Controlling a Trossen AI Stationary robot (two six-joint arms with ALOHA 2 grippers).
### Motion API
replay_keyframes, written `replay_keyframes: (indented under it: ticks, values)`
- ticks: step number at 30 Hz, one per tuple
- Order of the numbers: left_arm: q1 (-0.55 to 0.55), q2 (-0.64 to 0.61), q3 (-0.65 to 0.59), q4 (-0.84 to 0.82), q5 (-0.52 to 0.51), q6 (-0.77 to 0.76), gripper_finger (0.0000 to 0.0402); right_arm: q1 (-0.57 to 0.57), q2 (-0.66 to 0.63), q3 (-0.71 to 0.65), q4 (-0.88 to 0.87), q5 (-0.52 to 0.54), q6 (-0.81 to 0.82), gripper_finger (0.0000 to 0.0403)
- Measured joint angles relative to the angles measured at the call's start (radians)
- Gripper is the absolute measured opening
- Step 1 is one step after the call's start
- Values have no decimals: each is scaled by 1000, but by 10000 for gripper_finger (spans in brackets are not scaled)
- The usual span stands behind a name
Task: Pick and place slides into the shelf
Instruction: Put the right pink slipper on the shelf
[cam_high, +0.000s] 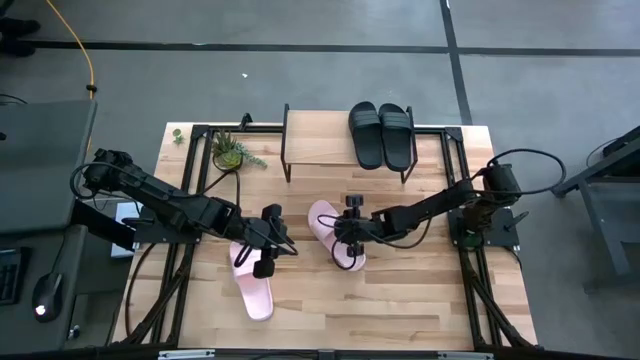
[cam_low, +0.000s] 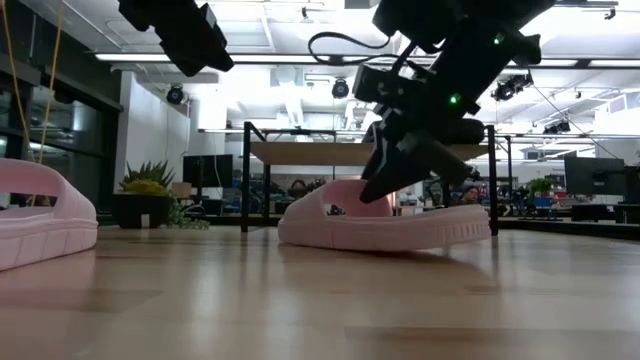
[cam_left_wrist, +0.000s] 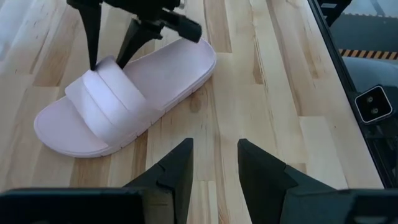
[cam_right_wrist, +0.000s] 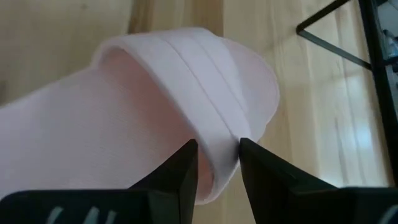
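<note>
While overhead-hidden, right hand (cam_right_wrist: 217, 158) astride strap (cam_right_wrist: 208, 112)

Pink slides (cam_high: 335, 233) — black slides (cam_high: 381, 133)

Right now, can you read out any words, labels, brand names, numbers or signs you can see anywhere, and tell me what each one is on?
No readable text in any view.
Two pale pink wide-strap slide sandals: no brand or print visible.
Two black slide sandals on the light wooden plank shelf with black metal legs: any marking too small to tell.
Room behind the table: no sign that can be read.
</note>
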Motion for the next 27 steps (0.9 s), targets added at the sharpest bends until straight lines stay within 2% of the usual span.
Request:
replay_keyframes:
  ticks: [9, 18, 27]
  values:
    - [0, 0, 0, 8, 0, 2, 111, 0, 14, 0, 11, 35, 0, 102]
    - [0, 0, 0, 11, 0, 3, 111, -1, 13, 0, 23, 22, 0, 9]
    - [0, 0, 0, 18, 0, 12, 111, 0, 12, 0, 50, -4, 0, 4]
